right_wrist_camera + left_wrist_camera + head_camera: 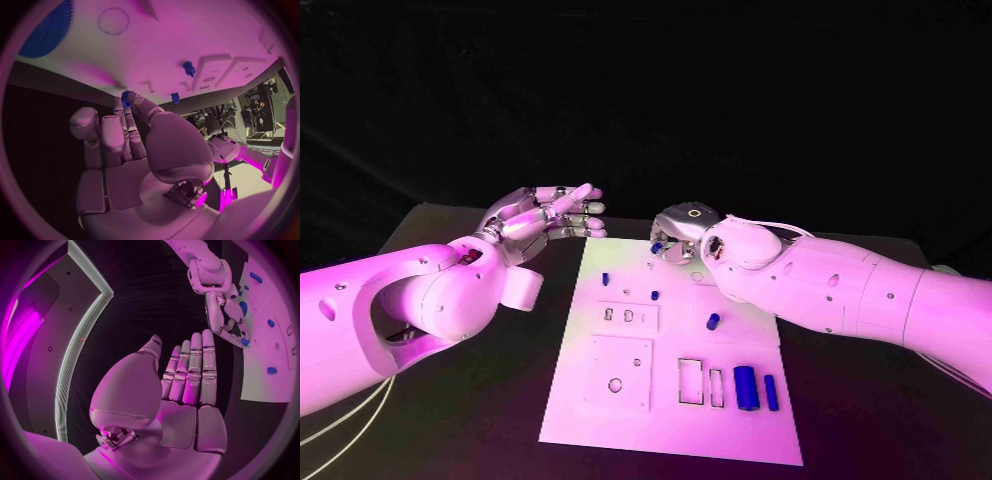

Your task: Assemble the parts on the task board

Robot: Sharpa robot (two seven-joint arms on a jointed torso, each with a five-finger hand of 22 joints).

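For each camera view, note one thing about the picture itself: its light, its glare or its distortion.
Head view: pink-magenta light washes the task board and both arms; the background is black. Left wrist view: fisheye bends the board's straight edge, and the left hand looms large. Right wrist view: the same curving, with the right hand pinching a small blue part at its fingertips.

My head camera looks down on the task board [625, 400]. Each wrist camera sits close behind its own hand; both also show the board's far edge.
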